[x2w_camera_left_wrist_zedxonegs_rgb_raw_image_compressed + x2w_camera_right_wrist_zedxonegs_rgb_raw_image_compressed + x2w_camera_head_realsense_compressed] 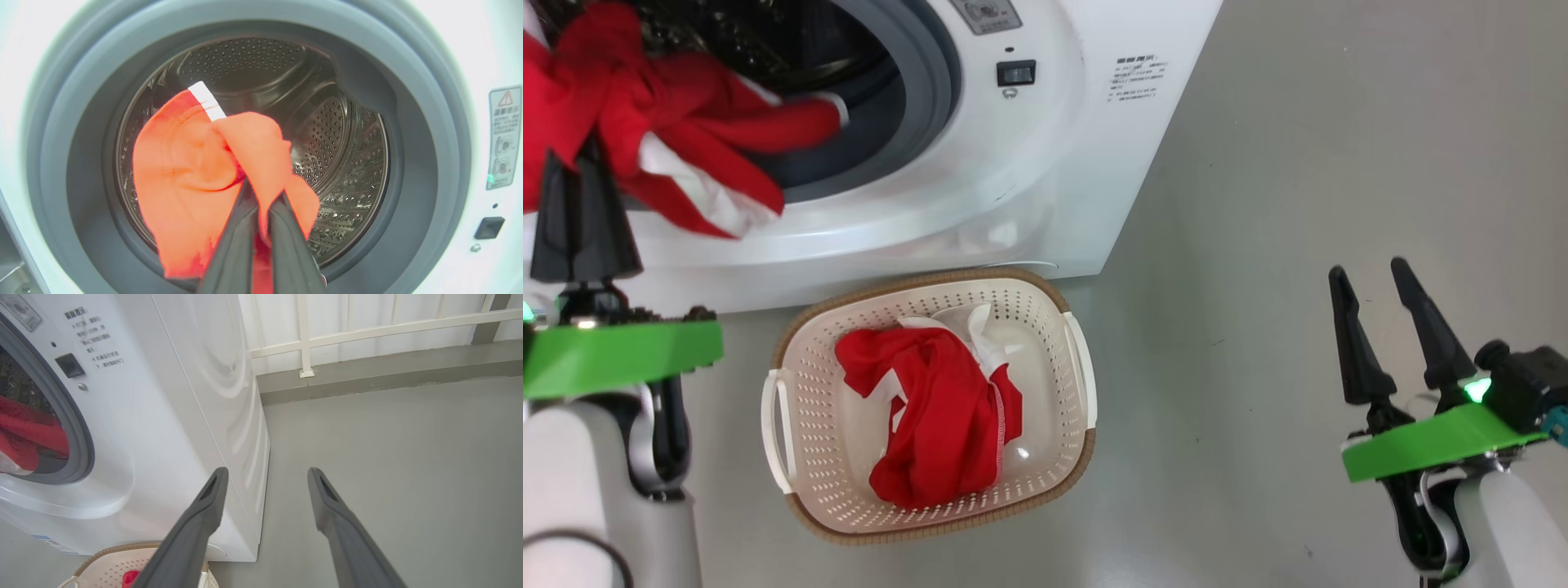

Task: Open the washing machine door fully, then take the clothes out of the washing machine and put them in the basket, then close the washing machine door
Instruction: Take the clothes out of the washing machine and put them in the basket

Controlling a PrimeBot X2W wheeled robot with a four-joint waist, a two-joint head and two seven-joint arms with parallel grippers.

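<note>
One pinched garment [686, 122] stretches from the left gripper [261, 200] toward the drum [347, 163].

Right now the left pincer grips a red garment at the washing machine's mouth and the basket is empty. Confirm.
Wrong on the basket: the head view shows a red garment lying in it. The left pincer does grip another red garment at the washing machine's mouth.
</note>
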